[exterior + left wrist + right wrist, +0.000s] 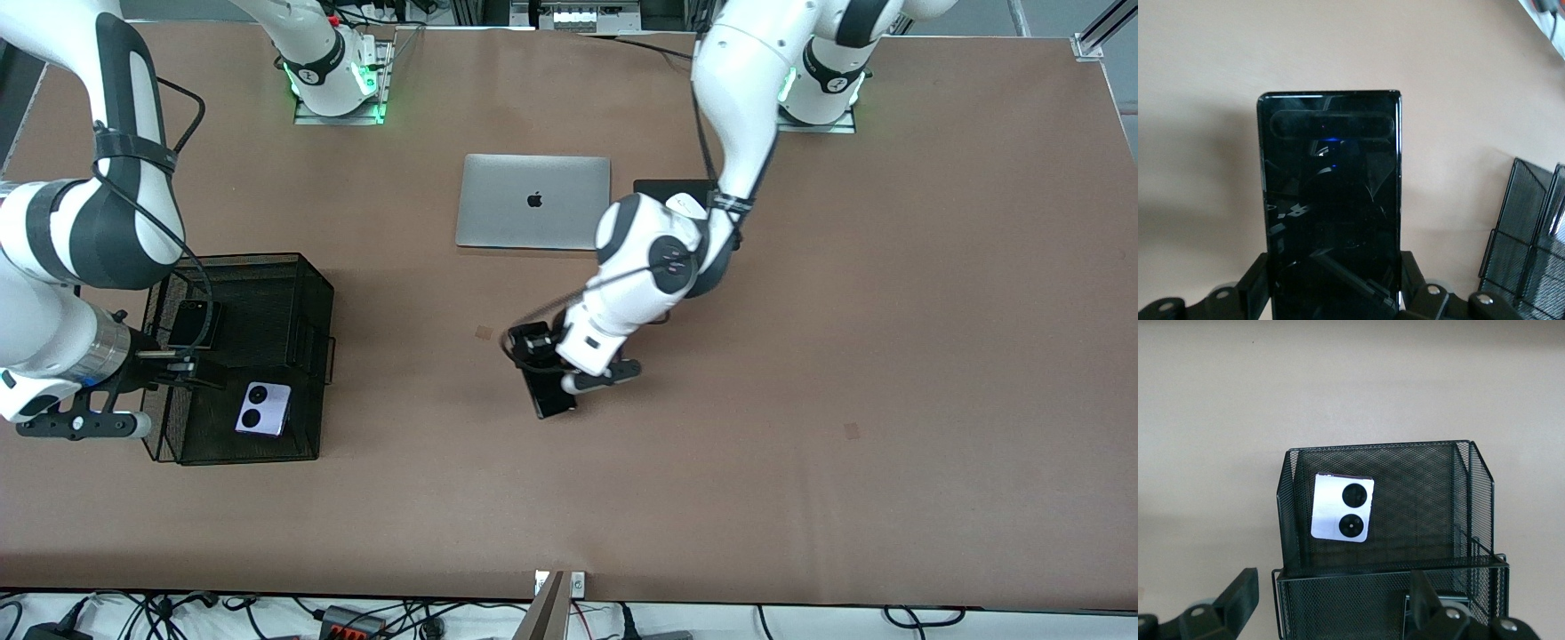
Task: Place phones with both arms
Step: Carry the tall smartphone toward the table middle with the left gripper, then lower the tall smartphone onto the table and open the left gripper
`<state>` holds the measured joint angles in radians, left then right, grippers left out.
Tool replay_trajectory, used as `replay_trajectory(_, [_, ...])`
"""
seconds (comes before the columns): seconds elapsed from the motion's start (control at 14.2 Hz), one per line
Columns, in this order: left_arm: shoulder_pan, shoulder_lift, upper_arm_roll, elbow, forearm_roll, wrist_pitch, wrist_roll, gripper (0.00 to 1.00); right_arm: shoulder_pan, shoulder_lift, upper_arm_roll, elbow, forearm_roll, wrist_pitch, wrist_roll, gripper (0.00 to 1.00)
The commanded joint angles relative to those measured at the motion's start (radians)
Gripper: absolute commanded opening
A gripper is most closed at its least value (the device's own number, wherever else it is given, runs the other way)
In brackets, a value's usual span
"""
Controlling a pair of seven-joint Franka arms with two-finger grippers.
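- The left gripper [569, 378] pinches the slab [1330, 200] by its long edges, near one end, over the table [800, 400] centre.
- The slab looks stiff, thin and glossy; I judge it slippery, so an edge grip nearer its middle is safer.
- The right gripper [169, 369], fingers spread and empty, hangs over the basket [316, 276], at 9 o'clock from the slab.
- The lavender phone [1341, 507] and the flip phone [194, 324] lie in the basket; both look small, light and fragile.
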<state>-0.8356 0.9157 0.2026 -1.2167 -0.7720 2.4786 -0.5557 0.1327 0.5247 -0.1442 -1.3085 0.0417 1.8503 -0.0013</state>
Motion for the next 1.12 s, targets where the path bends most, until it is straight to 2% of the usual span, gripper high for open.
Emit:
replay_trajectory(0.0, [-0.089,0.063,0.070,0.066,-0.045,0.104,0.010,0.18,-0.013,-0.032,0.012,-0.017,0.014,-0.037,-0.008,1.00])
replay_trajectory(0.14, [-0.108,0.109,0.072,0.115,-0.067,0.170,0.006,0.18,-0.007,-0.051,0.014,-0.021,0.011,-0.068,-0.003,1.00])
replay_trajectory(0.21, [-0.117,0.136,0.098,0.152,-0.049,0.169,0.016,0.18,-0.007,-0.055,0.014,-0.024,0.014,-0.109,0.012,1.00])
replay_trajectory(0.28, [-0.135,0.156,0.122,0.157,0.006,0.161,0.020,0.18,-0.007,-0.055,0.014,-0.024,0.015,-0.115,0.012,1.00])
replay_trajectory(0.42, [-0.140,0.172,0.126,0.167,0.136,0.111,0.028,0.17,-0.010,-0.055,0.015,-0.029,0.017,-0.111,0.003,1.00])
replay_trajectory(0.56, [-0.154,0.184,0.124,0.166,0.197,0.094,0.025,0.17,-0.010,-0.057,0.015,-0.050,0.017,-0.096,0.000,1.00])
replay_trajectory(0.77, [-0.169,0.204,0.124,0.167,0.198,0.094,0.025,0.17,-0.010,-0.086,0.015,-0.116,0.017,-0.046,0.000,1.00])
replay_trajectory(1.05, [-0.186,0.213,0.123,0.167,0.200,0.095,0.019,0.21,-0.004,-0.081,0.022,-0.110,0.018,-0.056,-0.002,1.00])
